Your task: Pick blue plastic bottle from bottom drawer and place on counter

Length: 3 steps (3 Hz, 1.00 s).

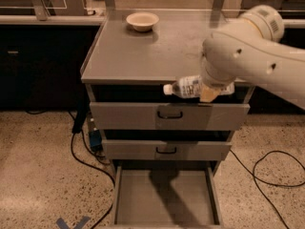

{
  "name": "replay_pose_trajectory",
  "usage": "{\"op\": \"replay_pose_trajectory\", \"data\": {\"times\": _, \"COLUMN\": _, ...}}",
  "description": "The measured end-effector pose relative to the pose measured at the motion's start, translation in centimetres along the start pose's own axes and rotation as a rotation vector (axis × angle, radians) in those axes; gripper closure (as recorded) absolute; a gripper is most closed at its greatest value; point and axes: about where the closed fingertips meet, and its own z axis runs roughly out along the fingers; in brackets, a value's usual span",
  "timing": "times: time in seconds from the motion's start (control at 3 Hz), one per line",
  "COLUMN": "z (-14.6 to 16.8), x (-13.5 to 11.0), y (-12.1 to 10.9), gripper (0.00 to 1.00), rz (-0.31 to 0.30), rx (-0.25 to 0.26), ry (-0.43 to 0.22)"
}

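Foremost, your robot's pale arm (252,51) fills the upper right of the view, reaching in over the right side of the counter (157,56) and bending down past its front edge. The counter is the flat grey top of the drawer cabinet. Its left and middle parts lie in view, and its right part is hidden behind the arm.

Below the front edge you see two shut grey drawers: the upper one (133,116) and the lower one (133,150), each with a dark curved handle at its middle. Beneath them the bottom drawer (136,202) stands pulled fully out toward the camera. Its floor carries only the arm's shadow.

A pale bowl (142,20) sits upright near the back edge of the counter, left of centre. Dark cables (267,168) trail over the speckled floor (38,166) on both sides of the cabinet.

The blue plastic bottle (188,87) hangs in the air, lying roughly level, just in front of the counter's front edge and right of centre. It is above the upper drawer's face, and its white cap points toward the left edge. The gripper (206,88) sits at the arm's lower end and is closed around the bottle's right half. One tan finger (208,95) shows against the bottle's near side, and the other is hidden behind the arm.
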Motion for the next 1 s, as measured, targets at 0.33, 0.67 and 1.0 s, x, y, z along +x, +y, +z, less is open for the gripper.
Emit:
{"op": "replay_pose_trajectory", "data": {"times": 0.33, "z": -4.5, "x": -1.8, "y": -5.5, "gripper": 1.0, "rz": -0.047, "rx": 0.044, "ry": 0.019}}
{"op": "replay_pose_trajectory", "data": {"times": 0.67, "z": -4.8, "x": -4.1, "y": -10.4, "gripper": 1.0, "rz": -0.092, "rx": 0.06, "ry": -0.004}}
{"op": "replay_pose_trajectory", "data": {"times": 1.0, "z": -2.7, "x": -5.0, "y": -15.2, "gripper": 1.0, "rz": -0.117, "rx": 0.077, "ry": -0.035}}
